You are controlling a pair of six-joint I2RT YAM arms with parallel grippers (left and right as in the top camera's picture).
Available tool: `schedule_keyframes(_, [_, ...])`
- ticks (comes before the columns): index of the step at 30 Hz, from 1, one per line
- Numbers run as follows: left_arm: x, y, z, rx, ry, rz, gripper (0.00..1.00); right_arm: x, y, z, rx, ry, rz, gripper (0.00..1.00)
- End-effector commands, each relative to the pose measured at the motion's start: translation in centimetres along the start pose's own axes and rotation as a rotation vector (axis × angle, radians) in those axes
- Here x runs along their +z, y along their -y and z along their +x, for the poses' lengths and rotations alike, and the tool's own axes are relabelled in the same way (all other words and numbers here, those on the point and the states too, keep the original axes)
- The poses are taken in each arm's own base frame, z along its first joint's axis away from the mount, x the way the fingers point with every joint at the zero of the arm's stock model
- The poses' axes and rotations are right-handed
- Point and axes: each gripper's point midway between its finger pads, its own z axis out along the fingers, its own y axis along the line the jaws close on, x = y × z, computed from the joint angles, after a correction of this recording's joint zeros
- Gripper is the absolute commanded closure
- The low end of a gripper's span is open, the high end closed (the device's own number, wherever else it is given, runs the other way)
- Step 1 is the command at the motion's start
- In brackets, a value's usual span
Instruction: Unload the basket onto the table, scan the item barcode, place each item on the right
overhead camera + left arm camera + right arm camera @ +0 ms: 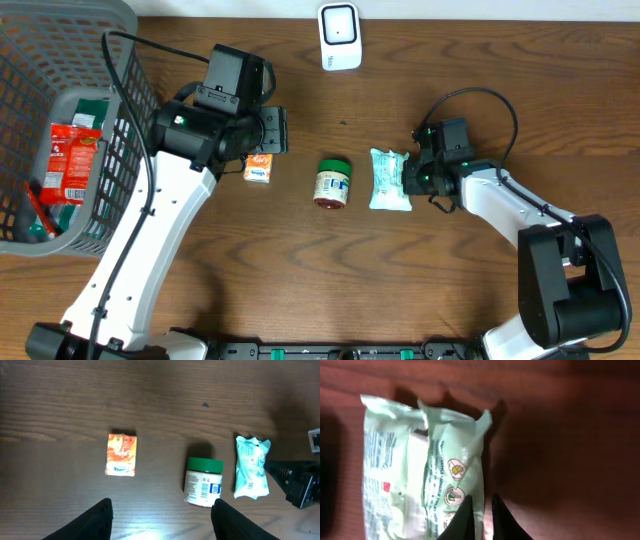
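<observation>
A pale green wipes packet (389, 180) (415, 470) lies flat on the wooden table. My right gripper (412, 175) (481, 500) is at its right edge, jaws a narrow slit apart, one finger over the film and the other over bare wood. To the packet's left lies a green-lidded jar (333, 183) (203, 482) on its side, and further left a small orange carton (259, 168) (121, 455). My left gripper (272, 130) (161, 515) hangs open above the table near the carton, holding nothing. A white scanner (340, 36) stands at the back edge.
A grey wire basket (110, 60) with red and green packets sits at the far left. The left arm's cable loops over the basket's rim. The right arm (297, 482) shows at the right edge of the left wrist view.
</observation>
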Motion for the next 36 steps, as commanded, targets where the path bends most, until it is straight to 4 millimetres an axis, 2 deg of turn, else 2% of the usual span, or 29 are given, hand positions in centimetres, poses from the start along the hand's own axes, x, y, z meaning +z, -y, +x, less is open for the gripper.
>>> schedule_keyframes(1, [0.1,-0.2,0.0,0.021,-0.002,-0.015,0.36,0.5,-0.3,1.4,0.029,-0.046,-0.002,0.90])
schedule_keyframes(5, [0.1,-0.2,-0.1,0.021,0.001,-0.013,0.36,0.4,-1.3,1.1,0.027,-0.042,-0.060,0.90])
schedule_keyframes(11, [0.1,-0.2,-0.1,0.039,0.002,-0.014,0.36,0.1,-1.6,0.0,0.017,-0.006,-0.070,0.86])
schedule_keyframes(15, [-0.3,-0.5,-0.4,0.050,0.008,-0.016,0.36,-2.1,-1.3,-1.4,0.027,-0.002,-0.059,0.80])
schedule_keyframes(16, [-0.6,-0.7,-0.6,0.044,0.013,-0.018,0.36,-2.9,-1.0,-1.6,0.027,-0.008,-0.050,0.76])
schedule_keyframes(17, [-1.3,-1.3,-1.3,0.026,0.031,-0.025,0.31,-3.8,-0.7,-1.7,0.030,-0.020,-0.041,0.71])
schedule_keyframes(20, [-4.5,-3.8,-4.1,-0.038,0.106,-0.054,0.30,-5.5,-0.1,-1.6,0.046,-0.041,-0.028,0.62])
schedule_keyframes(21, [-5.6,-4.8,-5.0,-0.054,0.137,-0.066,0.29,-5.8,0.0,-1.5,0.047,-0.044,-0.026,0.59])
schedule_keyframes(22, [-7.1,-6.2,-6.3,-0.081,0.182,-0.083,0.28,-6.2,0.2,-1.2,0.046,-0.052,-0.023,0.48])
schedule_keyframes(24, [-9.9,-9.8,-8.5,-0.158,0.276,-0.138,0.28,-6.3,0.3,-0.8,0.043,-0.067,-0.019,0.40])
schedule_keyframes(25, [-12.0,-13.4,-9.8,-0.229,0.351,-0.214,0.27,-6.2,0.3,-0.4,0.045,-0.082,-0.017,0.33])
schedule_keyframes(26, [-13.2,-16.3,-10.4,-0.275,0.401,-0.279,0.25,-6.2,0.4,-0.3,0.045,-0.087,-0.016,0.29])
schedule_keyframes(27, [-13.9,-18.0,-10.7,-0.294,0.426,-0.314,0.22,-6.2,0.4,-0.3,0.034,-0.089,-0.016,0.27])
schedule_keyframes(28, [-15.0,-21.9,-10.8,-0.354,0.461,-0.396,0.18,-6.2,0.4,-0.3,0.021,-0.089,-0.016,0.21])
schedule_keyframes(31, [-15.9,-27.1,-9.8,-0.429,0.457,-0.500,0.15,-6.2,0.4,-0.3,0.021,-0.089,-0.016,0.19])
schedule_keyframes(32, [-16.0,-28.2,-9.4,-0.448,0.450,-0.517,0.15,-6.2,0.4,-0.3,0.021,-0.088,-0.016,0.19])
schedule_keyframes(33, [-15.7,-30.2,-8.7,-0.488,0.428,-0.545,0.14,-6.2,0.4,-0.3,0.020,-0.087,-0.016,0.19])
schedule_keyframes(34, [-15.3,-31.1,-8.4,-0.503,0.415,-0.554,0.12,-6.2,0.4,-0.3,0.020,-0.086,-0.016,0.18])
schedule_keyframes(36, [-13.5,-34.0,-7.4,-0.510,0.341,-0.586,0.09,-6.2,0.4,-0.4,0.019,-0.082,-0.017,0.17])
